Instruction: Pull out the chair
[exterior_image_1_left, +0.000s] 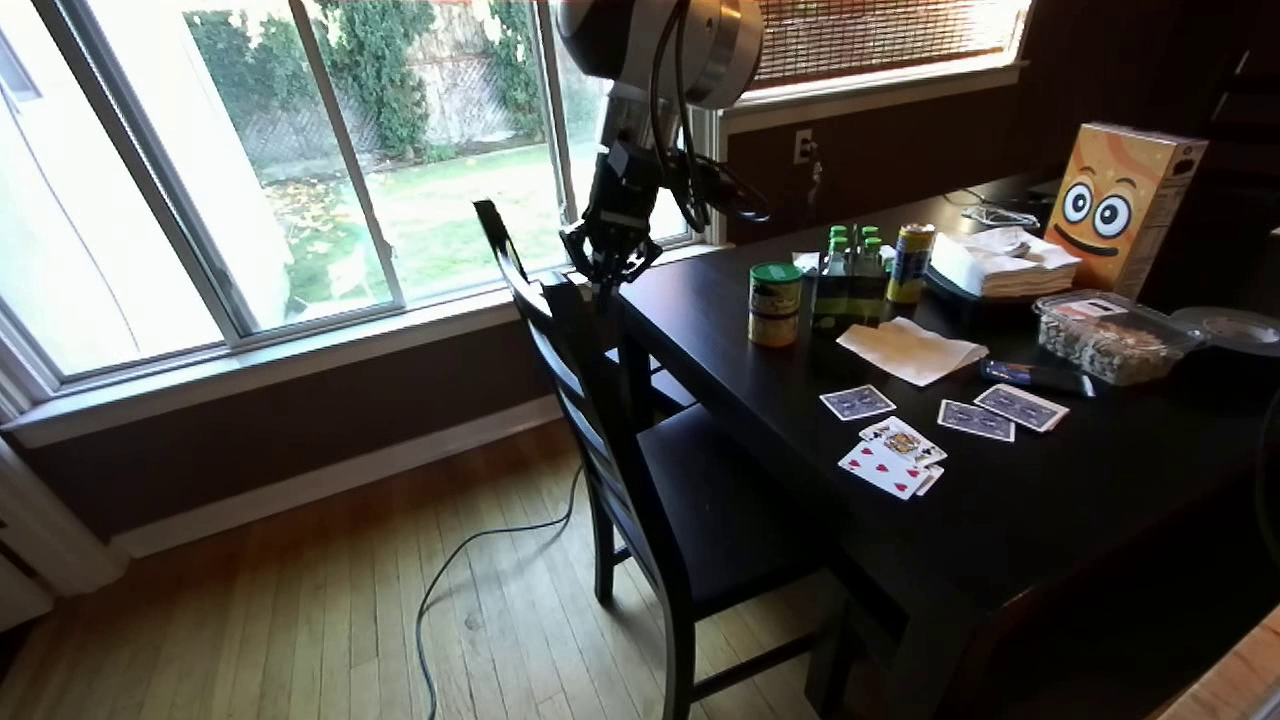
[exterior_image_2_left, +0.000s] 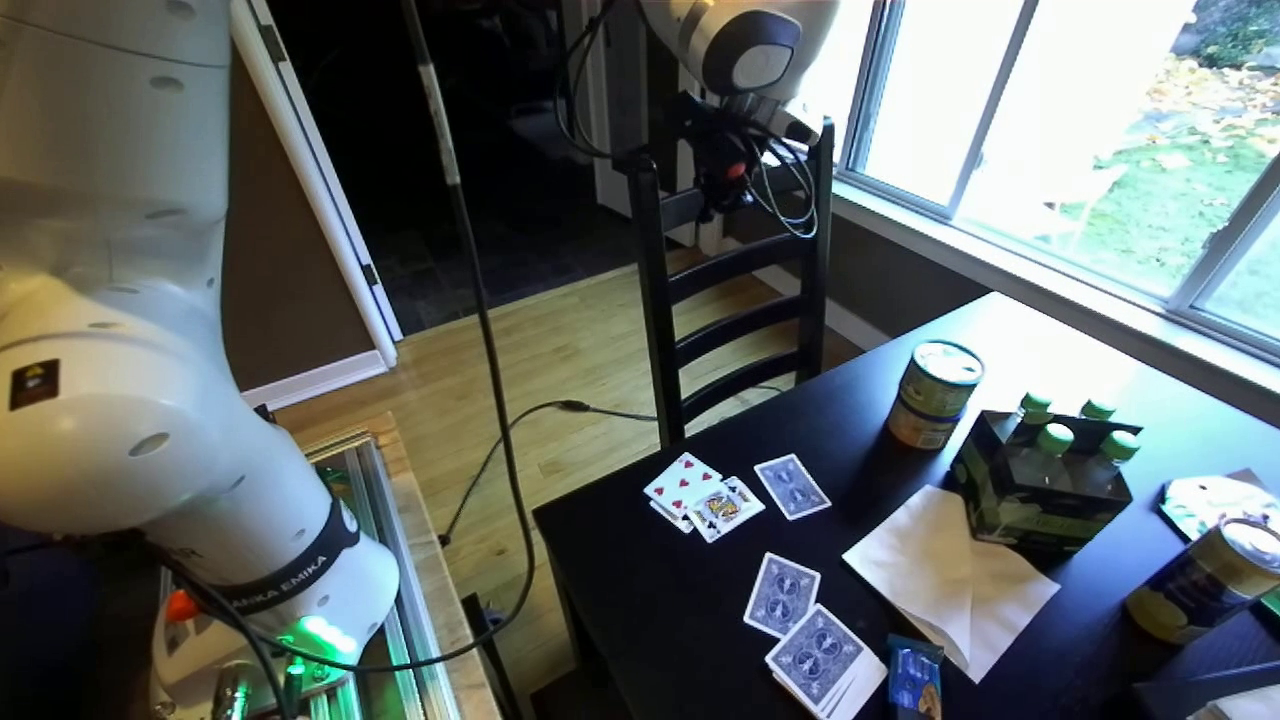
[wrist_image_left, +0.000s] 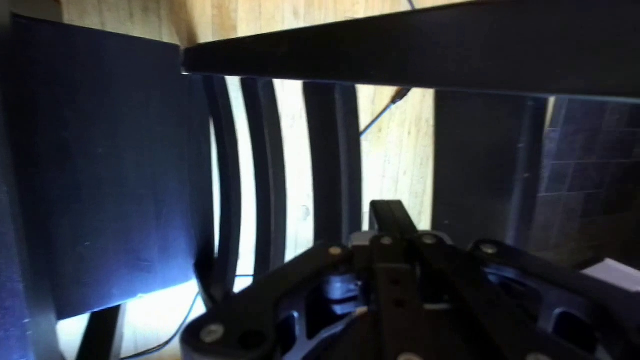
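The chair (exterior_image_1_left: 720, 500) is dark wood with curved horizontal slats across its tall back. It stands at the long side of the dark table (exterior_image_1_left: 1040, 520), its seat partly under the tabletop edge. Its back also shows in an exterior view (exterior_image_2_left: 740, 262), and its seat and slats show in the wrist view (wrist_image_left: 115, 165). My gripper (wrist_image_left: 393, 205) is shut with its fingertips together and nothing between them. In both exterior views the gripper (exterior_image_1_left: 605, 288) (exterior_image_2_left: 708, 212) is at the top of the chair back, on the table side. I cannot tell whether it touches the slats.
Playing cards (exterior_image_2_left: 785, 595), a stacked can (exterior_image_2_left: 930, 395), a bottle carrier (exterior_image_2_left: 1045, 490), a napkin (exterior_image_2_left: 950, 580) and a cereal box (exterior_image_1_left: 1120, 210) stand or lie on the table. A cable (exterior_image_1_left: 470, 545) runs over the wooden floor behind the chair. A window (exterior_image_1_left: 300, 170) is beside it.
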